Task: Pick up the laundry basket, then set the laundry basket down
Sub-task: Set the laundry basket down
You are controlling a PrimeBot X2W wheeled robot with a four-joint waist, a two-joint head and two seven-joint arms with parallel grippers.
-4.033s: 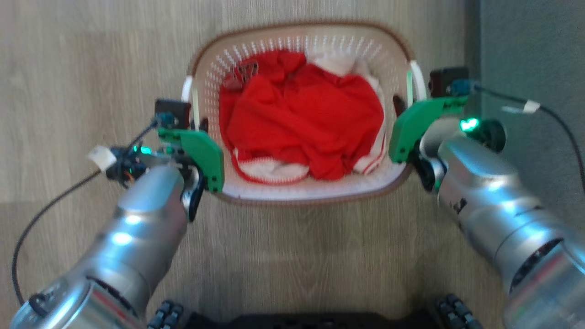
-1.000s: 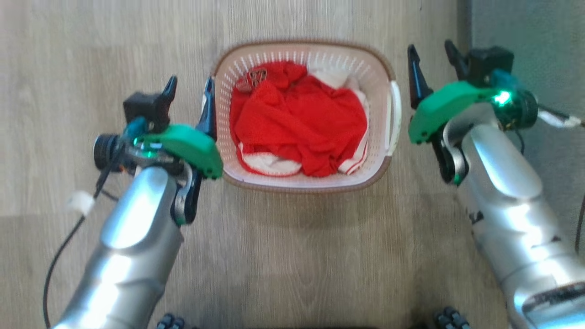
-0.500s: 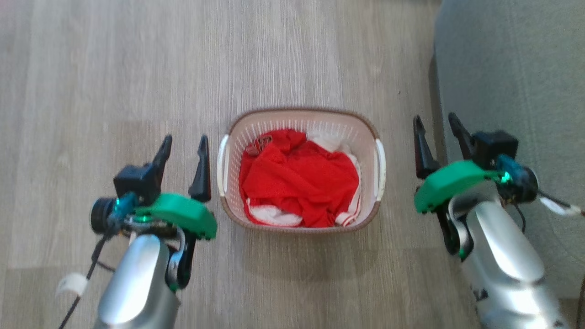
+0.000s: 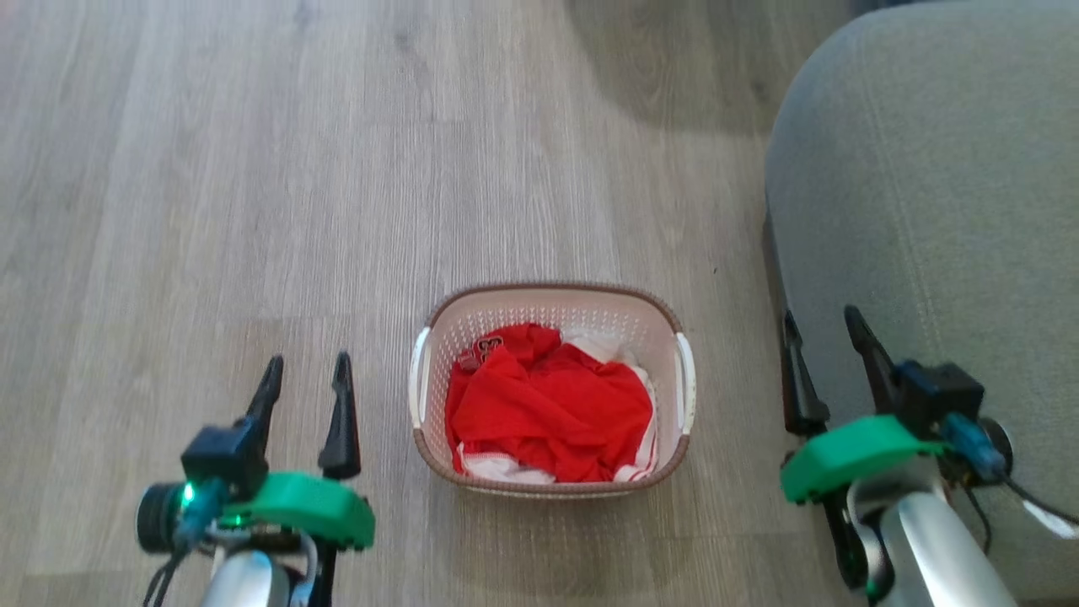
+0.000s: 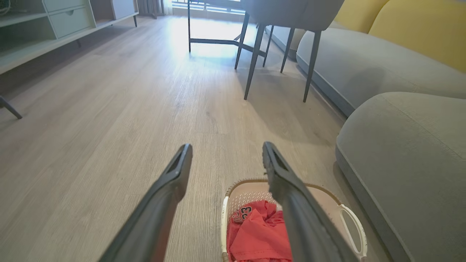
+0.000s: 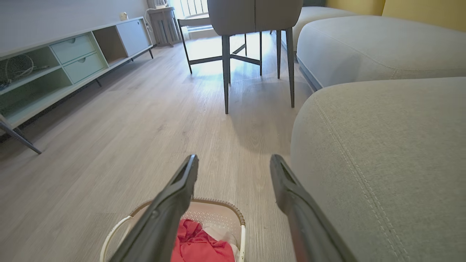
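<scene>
Left tool [image 4: 308, 361], right tool [image 4: 819, 314] released, basket [image 4: 552, 289] between

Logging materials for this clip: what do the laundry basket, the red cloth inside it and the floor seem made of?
The laundry basket: likely moulded plastic, with matte white perforated walls and a brown woven-look rim. The red cloth: soft fabric, with crumpled folds and white trim. The floor: grey wood-grain planks, low sheen; wood or laminate, cannot tell.
</scene>
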